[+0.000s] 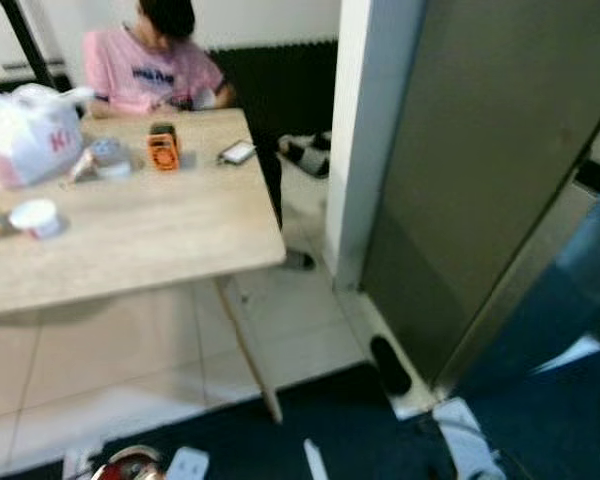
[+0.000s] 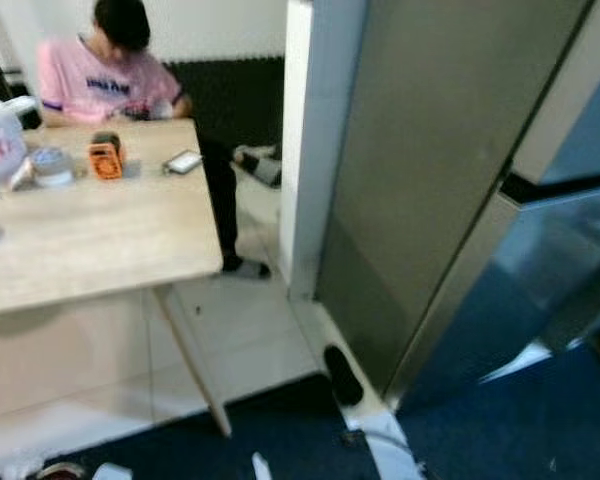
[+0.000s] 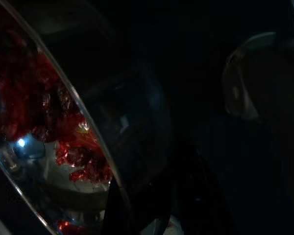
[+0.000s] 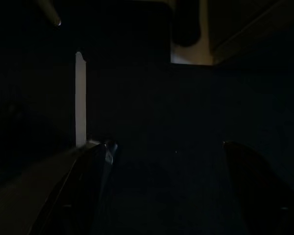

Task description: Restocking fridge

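Observation:
The tall grey fridge [image 1: 480, 180] stands on my right, its steel front [image 2: 570, 250] reflecting blue. In the left wrist view a shiny metal bowl [image 3: 83, 122] with red food inside sits right against the camera, and my left gripper is shut on it. Its red-tinted rim [image 1: 130, 465] peeks in at the bottom edge of the left eye view, over the carpet. In the dark right wrist view my right gripper [image 4: 171, 186] hangs open above dark blue carpet, its two fingers [image 4: 88, 186] wide apart with nothing between them.
A wooden table [image 1: 160, 240] on my left carries a white plastic bag [image 1: 25, 130], an orange device [image 1: 162, 148], a phone [image 1: 237, 152] and small cups. A person in a pink shirt [image 1: 150, 70] sits behind it. A black slipper [image 1: 390, 365] lies by the fridge's foot, beside a white pillar [image 1: 355, 140].

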{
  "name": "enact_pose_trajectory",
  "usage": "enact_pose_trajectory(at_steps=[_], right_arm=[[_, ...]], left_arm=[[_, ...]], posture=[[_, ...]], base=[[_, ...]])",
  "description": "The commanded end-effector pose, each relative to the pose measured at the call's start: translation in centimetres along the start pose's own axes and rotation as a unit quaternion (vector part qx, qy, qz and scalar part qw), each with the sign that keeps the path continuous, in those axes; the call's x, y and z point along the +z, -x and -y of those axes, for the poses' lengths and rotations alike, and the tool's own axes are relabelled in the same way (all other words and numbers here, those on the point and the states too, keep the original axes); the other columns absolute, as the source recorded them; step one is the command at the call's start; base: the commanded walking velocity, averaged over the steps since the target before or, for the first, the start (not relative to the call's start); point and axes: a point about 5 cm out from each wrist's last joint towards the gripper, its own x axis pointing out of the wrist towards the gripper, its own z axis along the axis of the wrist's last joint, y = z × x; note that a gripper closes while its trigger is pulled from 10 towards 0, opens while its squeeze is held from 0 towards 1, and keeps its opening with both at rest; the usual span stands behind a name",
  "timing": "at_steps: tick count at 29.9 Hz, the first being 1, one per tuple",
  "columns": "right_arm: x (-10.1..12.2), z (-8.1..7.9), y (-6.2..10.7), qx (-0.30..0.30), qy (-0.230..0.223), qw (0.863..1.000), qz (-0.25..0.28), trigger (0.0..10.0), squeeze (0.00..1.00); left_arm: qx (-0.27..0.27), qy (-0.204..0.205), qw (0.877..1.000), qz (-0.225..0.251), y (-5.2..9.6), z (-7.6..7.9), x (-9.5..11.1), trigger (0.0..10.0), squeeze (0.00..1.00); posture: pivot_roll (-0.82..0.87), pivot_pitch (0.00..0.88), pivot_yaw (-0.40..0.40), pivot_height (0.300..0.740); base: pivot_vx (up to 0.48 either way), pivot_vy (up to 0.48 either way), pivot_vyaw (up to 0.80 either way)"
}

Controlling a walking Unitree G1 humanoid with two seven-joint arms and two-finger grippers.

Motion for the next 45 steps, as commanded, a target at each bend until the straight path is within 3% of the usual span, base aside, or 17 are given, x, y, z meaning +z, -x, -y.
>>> enact_pose_trajectory(at_steps=[1, 14, 34, 39, 45], right_arm=[[0.1, 0.0, 0.0, 0.0, -0.001, 1.0, 0.005, 10.0, 0.0], [-0.1, -0.1, 0.0, 0.008, -0.005, 1.0, 0.002, 10.0, 0.0], [-0.4, 0.3, 0.1, -0.009, -0.016, 1.0, -0.006, 10.0, 0.0], [-0.3, 0.4, 0.1, -0.008, -0.019, 1.0, 0.003, 10.0, 0.0], [3.0, 2.4, 0.2, -0.001, -0.038, 0.997, 0.072, 10.0, 0.0]], left_arm=[[0.006, -0.003, 1.0, 0.002, 0.0, -0.3, 0.1, 10.0, 0.0], [0.007, -0.004, 1.0, 0.004, 0.0, -0.4, 0.3, 10.0, 0.0], [0.003, -0.002, 1.0, 0.004, 0.0, -0.3, 0.3, 10.0, 0.0], [-0.001, 0.004, 1.0, 0.005, 0.0, -0.1, 0.3, 10.0, 0.0], [-0.001, 0.005, 1.0, 0.006, 0.0, -0.2, 0.2, 10.0, 0.0]], posture=[[-0.03, 0.0, 0.009, 0.74], [-0.03, 0.0, 0.01, 0.74], [-0.03, 0.0, 0.013, 0.74], [-0.03, 0.0, 0.013, 0.74], [-0.03, 0.0, 0.012, 0.74]], base=[[0.0, -0.469, 0.0], [0.0, -0.468, 0.61], [0.0, -0.465, 0.0], [0.0, 0.0, 0.0], [0.0, 0.0, 0.0]])
